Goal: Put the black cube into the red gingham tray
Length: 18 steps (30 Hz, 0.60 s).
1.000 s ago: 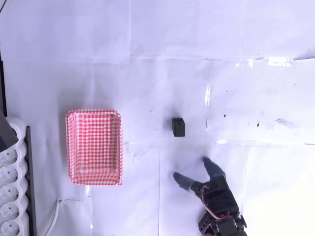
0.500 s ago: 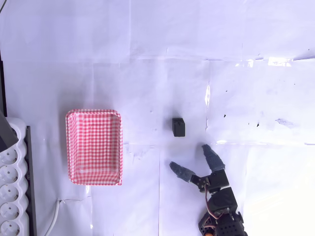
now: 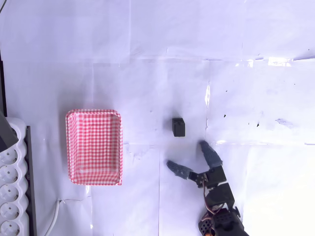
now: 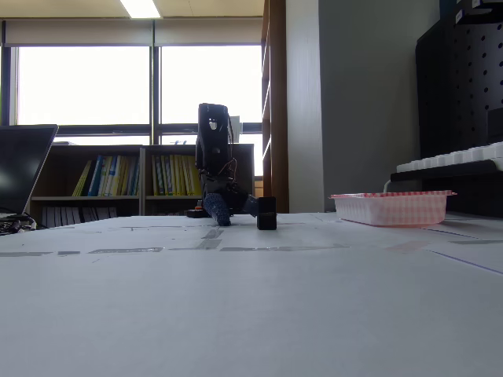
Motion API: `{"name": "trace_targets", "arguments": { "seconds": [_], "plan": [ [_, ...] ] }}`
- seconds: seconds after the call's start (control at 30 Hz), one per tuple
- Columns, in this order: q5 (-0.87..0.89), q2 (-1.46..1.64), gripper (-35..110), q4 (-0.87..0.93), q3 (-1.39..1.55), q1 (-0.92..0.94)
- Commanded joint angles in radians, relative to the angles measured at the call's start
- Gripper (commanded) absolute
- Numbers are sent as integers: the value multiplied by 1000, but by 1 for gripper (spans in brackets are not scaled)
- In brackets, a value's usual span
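Note:
The black cube (image 3: 178, 127) (image 4: 266, 213) rests on the white table near its middle. The red gingham tray (image 3: 94, 146) (image 4: 390, 209) lies empty to the left in the overhead view and to the right in the fixed view. My gripper (image 3: 187, 155) (image 4: 231, 209) is open, its two fingers spread wide, a short way below the cube in the overhead view. Nothing sits between the fingers. In the fixed view the gripper sits low at the table, just behind the cube.
A white power strip (image 3: 11, 196) runs along the left edge in the overhead view, with a cable (image 3: 53, 219) beside it. White paper sheets cover the table. A laptop (image 4: 20, 177) stands at the left in the fixed view.
The open gripper has advanced up the overhead picture toward the cube. The cube and tray have stayed put.

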Motion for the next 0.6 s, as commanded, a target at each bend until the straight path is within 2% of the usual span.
{"name": "trace_targets", "arguments": {
  "seconds": [0.0,0.13,0.57],
  "plan": [
    [8,55,55,-20,100,-20],
    [5,97,59,-25,156,-25],
    [-3,253,59,-64,348,-52]
  ]
}}
